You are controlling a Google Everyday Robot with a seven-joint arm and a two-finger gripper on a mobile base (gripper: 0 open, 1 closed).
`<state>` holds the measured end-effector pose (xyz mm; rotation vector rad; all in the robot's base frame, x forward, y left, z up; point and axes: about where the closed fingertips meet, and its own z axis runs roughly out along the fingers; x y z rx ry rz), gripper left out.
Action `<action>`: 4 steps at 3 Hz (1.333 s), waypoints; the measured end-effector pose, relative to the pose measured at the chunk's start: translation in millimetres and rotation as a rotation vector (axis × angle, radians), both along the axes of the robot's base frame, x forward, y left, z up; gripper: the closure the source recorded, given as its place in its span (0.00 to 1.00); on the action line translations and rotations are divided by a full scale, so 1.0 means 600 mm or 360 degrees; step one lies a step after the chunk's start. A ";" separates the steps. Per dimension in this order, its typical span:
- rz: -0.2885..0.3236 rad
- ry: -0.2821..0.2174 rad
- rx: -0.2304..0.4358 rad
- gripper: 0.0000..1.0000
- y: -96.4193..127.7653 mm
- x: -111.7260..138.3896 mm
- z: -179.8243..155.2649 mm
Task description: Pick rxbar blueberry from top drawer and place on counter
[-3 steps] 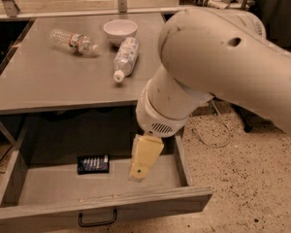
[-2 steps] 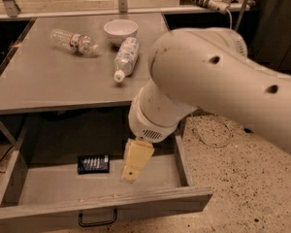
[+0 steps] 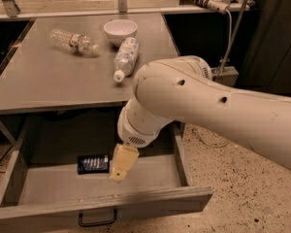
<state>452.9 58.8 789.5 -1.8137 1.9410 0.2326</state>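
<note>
Gripper hangs inside the open top drawer, just right of the rxbar blueberry on its floor; how wide it stands, I cannot tell. Open floor runs right and near to the drawer's walls. I have shifted left toward the bar since before.

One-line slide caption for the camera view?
Gripper hangs in the open top drawer beside the rxbar blueberry, not yet lifted to the counter.

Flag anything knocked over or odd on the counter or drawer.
The left bottle and right bottle lie on their sides on the counter near the bowl. The gripper hangs over the open drawer, beside the rxbar.
</note>
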 end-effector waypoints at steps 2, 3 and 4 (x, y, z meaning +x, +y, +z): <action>0.0012 -0.0041 0.0126 0.00 0.065 0.002 -0.066; 0.0013 -0.0024 0.0189 0.00 0.098 0.003 -0.105; 0.0044 -0.0030 0.0220 0.00 0.131 0.028 -0.127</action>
